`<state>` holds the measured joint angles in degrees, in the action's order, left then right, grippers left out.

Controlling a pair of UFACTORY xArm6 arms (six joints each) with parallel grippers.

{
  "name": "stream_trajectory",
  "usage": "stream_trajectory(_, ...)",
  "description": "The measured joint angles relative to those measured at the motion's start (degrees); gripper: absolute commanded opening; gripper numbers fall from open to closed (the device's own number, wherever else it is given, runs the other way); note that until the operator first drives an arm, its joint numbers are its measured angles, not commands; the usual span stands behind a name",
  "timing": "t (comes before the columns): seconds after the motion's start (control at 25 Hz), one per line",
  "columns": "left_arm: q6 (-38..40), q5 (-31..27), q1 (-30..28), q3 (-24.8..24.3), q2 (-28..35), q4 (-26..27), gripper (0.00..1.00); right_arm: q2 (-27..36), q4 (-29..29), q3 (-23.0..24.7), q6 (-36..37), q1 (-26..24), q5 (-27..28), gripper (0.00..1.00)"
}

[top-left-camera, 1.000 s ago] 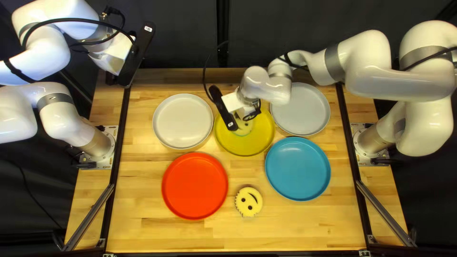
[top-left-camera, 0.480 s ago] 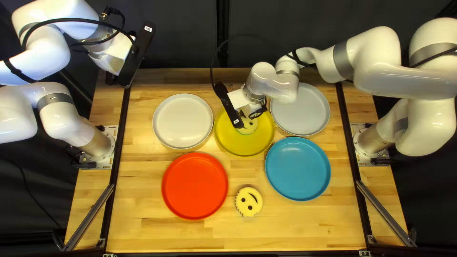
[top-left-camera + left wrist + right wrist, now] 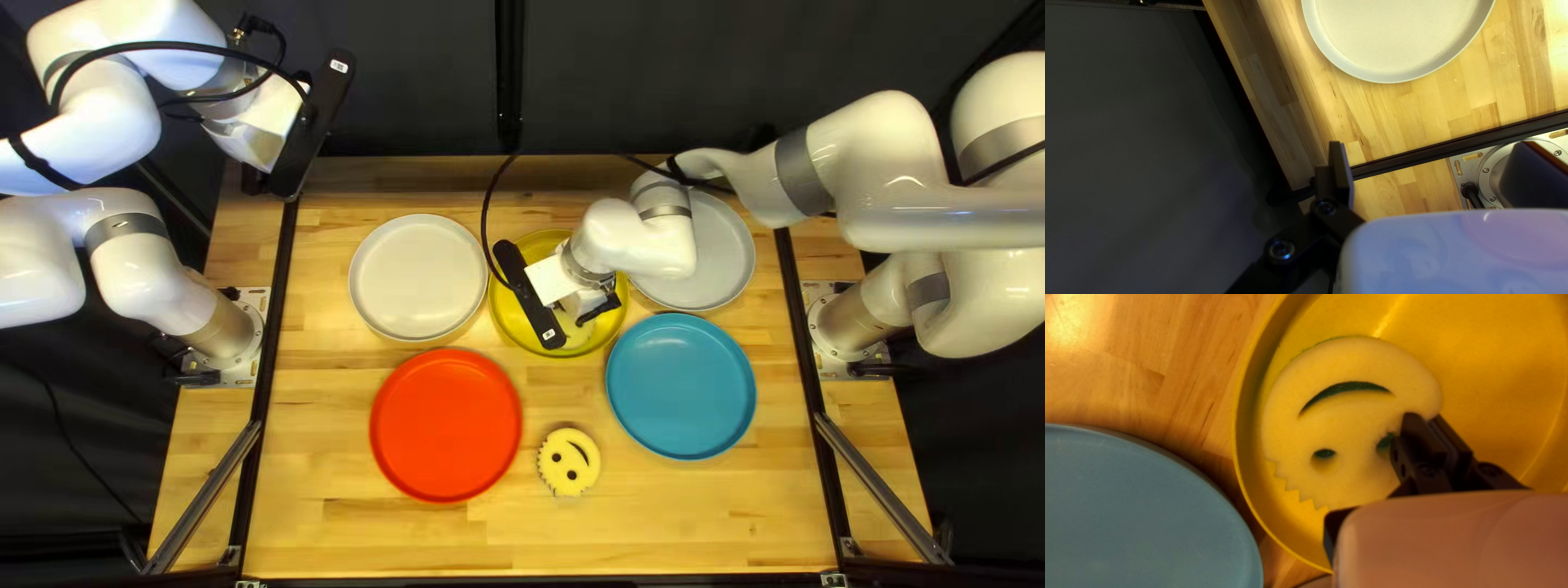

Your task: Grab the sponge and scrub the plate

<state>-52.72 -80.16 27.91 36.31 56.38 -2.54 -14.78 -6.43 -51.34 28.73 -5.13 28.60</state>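
Scrubbing was judged to be under way, with the pick-up step complete. The right tool was closed on the sponge, a round yellow pad with a smiling face and a toothed edge, one finger at its side and the other at its toothed rim. The sponge lay flat on the floor of the yellow plate, pressed close to the near wall of that plate, just beside the blue plate. The yellow plate sat in the middle of the counter, between the white plate on the left and the grey plate on the right. A second sponge of the same pattern rested untouched on the counter near its near edge, between the orange plate and the blue plate. The left tool was open and empty, raised over the far left corner of the counter, well apart from the work. Remaining work, as a judgement: further strokes across the rest of the yellow plate's floor. No residue could be made out on the plate, so the share already scrubbed could not be told.
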Motion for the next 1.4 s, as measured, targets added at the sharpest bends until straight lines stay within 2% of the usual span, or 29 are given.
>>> stream_trajectory(0.32,0.0,0.0,0.0,0.0,0.0,0.0,1.0,-1.4,3.3,-3.1,8.4,-7.6,2.7,0.0)
stream_trajectory(0.56,0.0,0.0,0.0,0.0,0.0,0.0,1.0,-0.4,4.0,-3.5,10.3,-10.0,4.5,0.0)
stream_trajectory(0.84,0.0,0.0,0.0,0.0,0.0,0.0,1.0,1.8,2.9,-0.5,7.0,-7.6,4.0,0.0)
stream_trajectory(1.12,0.0,0.0,0.0,0.0,0.0,0.0,1.0,6.1,0.6,6.0,2.1,-3.1,1.6,0.0)
stream_trajectory(1.28,0.0,0.0,0.0,0.0,0.0,0.0,1.0,7.4,0.6,7.8,2.8,-2.9,0.8,0.0)
stream_trajectory(1.4,0.0,0.0,0.0,0.0,0.0,0.0,1.0,6.9,1.9,7.6,6.1,-4.9,0.3,0.0)
